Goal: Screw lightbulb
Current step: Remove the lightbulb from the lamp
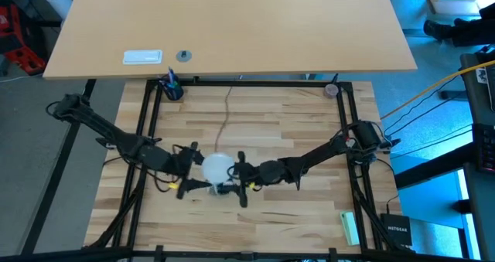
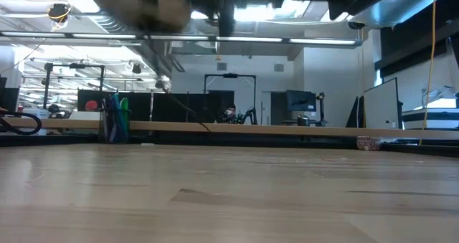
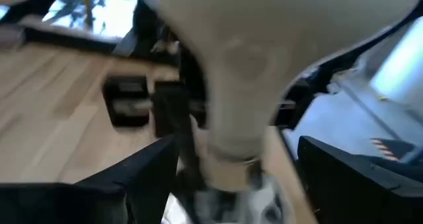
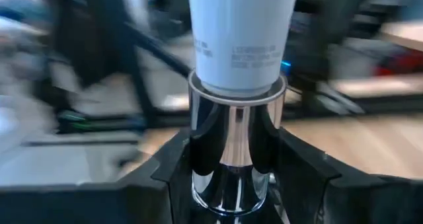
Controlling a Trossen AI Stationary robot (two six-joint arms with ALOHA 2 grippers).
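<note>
Left gripper (image 1: 207, 171): reaches in high from the left edge of the bench (image 1: 255, 131) to the lightbulb (image 1: 217, 168) at mid-bench, near the front; whether its fingers (image 3: 132, 178) clamp the bulb cannot be told, as the left wrist view is blurred and the globe hides the contact. Right gripper (image 1: 234, 181): arm stretched in from the right, fingers (image 4: 178, 164) closed on the silver socket (image 4: 234, 145), just beside the bulb. The bulb's neck sits in the socket mouth; the thread is hidden. In the low view both grippers are cut off at the top.
</note>
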